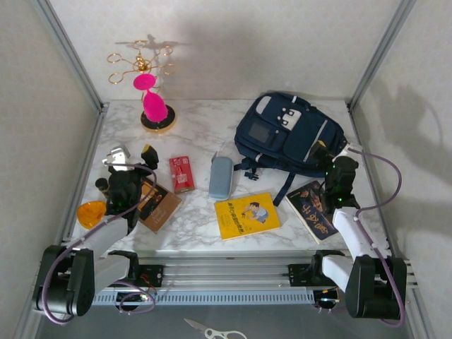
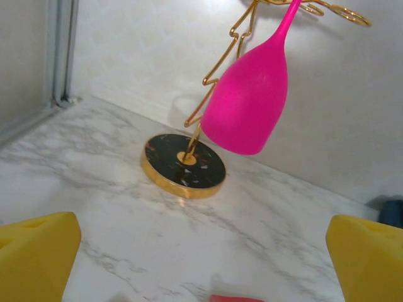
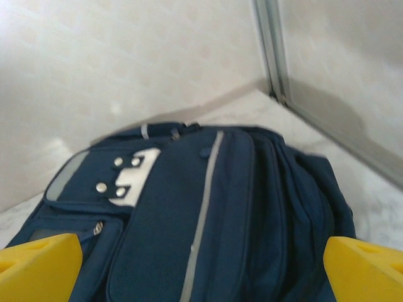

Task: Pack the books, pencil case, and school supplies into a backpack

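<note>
While the yellow book (image 1: 246,215) lies on the worktop (image 1: 205,127), left tool (image 2: 201,264) and right tool (image 3: 201,267) stand wide open, empty.

Note the backpack (image 3: 208,214): matt navy woven cloth. You see the table (image 2: 113,207), smooth and marble-patterned, and the stand (image 2: 182,167), polished gold metal, bearing a matt pink glass (image 2: 249,100).

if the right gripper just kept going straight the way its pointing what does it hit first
The backpack: it sits dead ahead between the right gripper's open fingers, seemingly close, though depth is unclear.
</note>
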`<state>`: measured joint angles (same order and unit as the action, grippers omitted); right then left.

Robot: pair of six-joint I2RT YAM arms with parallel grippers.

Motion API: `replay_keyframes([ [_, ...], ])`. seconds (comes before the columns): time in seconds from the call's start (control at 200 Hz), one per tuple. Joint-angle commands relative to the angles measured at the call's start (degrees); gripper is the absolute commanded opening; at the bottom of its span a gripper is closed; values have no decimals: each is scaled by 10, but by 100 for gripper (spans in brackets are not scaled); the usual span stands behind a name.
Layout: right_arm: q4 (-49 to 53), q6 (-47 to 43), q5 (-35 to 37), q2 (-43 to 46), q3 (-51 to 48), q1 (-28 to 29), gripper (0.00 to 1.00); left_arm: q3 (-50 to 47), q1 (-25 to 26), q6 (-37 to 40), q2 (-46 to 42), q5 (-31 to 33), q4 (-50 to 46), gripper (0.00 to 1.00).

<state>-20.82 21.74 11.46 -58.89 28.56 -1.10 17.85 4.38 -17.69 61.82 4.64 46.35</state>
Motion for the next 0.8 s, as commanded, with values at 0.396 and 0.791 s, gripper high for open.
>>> replay_keyframes([
  [0.396,300,152,-172,-75,112,-140,99,74,60,-225,-53,-102,-208,99],
  [0.791,274,198,-231,-222,168,-158,96,81,236,-291,-3,-53,-188,99],
])
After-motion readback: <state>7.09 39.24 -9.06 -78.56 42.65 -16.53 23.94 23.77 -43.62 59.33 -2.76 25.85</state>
